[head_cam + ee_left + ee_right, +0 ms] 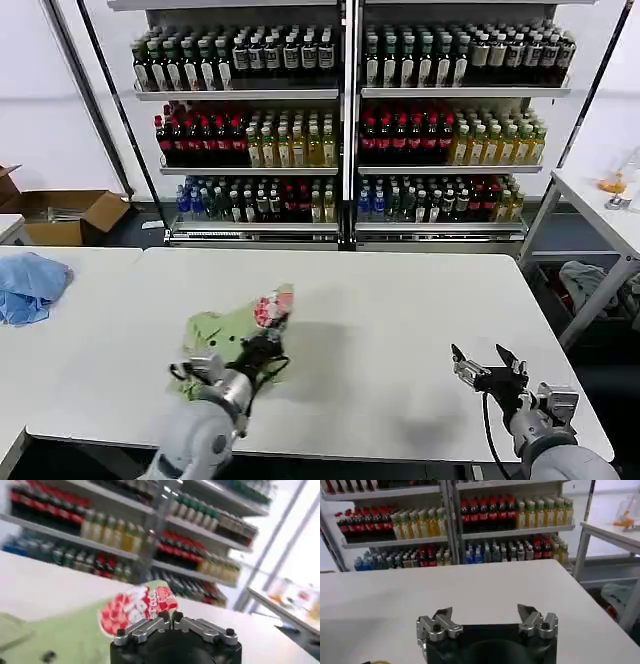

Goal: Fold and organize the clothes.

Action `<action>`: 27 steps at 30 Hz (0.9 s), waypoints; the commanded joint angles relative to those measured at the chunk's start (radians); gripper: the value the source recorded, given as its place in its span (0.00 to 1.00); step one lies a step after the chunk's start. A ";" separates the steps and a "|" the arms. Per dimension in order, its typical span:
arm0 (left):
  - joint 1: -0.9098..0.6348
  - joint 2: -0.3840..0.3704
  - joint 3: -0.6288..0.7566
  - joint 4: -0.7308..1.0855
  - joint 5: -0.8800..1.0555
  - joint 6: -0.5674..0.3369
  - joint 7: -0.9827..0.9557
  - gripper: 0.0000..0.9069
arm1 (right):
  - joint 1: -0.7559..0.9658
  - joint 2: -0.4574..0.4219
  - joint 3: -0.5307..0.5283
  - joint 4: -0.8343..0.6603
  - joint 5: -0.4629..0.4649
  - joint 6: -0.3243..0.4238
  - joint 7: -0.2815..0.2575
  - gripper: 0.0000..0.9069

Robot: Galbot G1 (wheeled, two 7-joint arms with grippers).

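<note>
The left gripper (263,352), fingers pinched together on the green shirt (225,335) lying near the table's (400,320) left front, is moving fast above the table while the right gripper (485,366) is waiting open.

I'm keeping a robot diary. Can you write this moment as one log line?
left gripper: shut on green shirt | right gripper: open, over bare white table | shirt: held up by one end

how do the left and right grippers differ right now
The left gripper has its fingers shut on the green shirt; the right gripper has its fingers spread open and holds nothing. The left gripper is over the shirt at the table's near left; the right gripper hovers over bare table at the near right. Both are black with metal fingers.
</note>
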 commanded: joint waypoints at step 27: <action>-0.011 -0.055 0.139 -0.036 0.202 -0.210 -0.047 1.00 | 0.198 0.083 -0.187 -0.139 0.022 0.036 0.020 1.00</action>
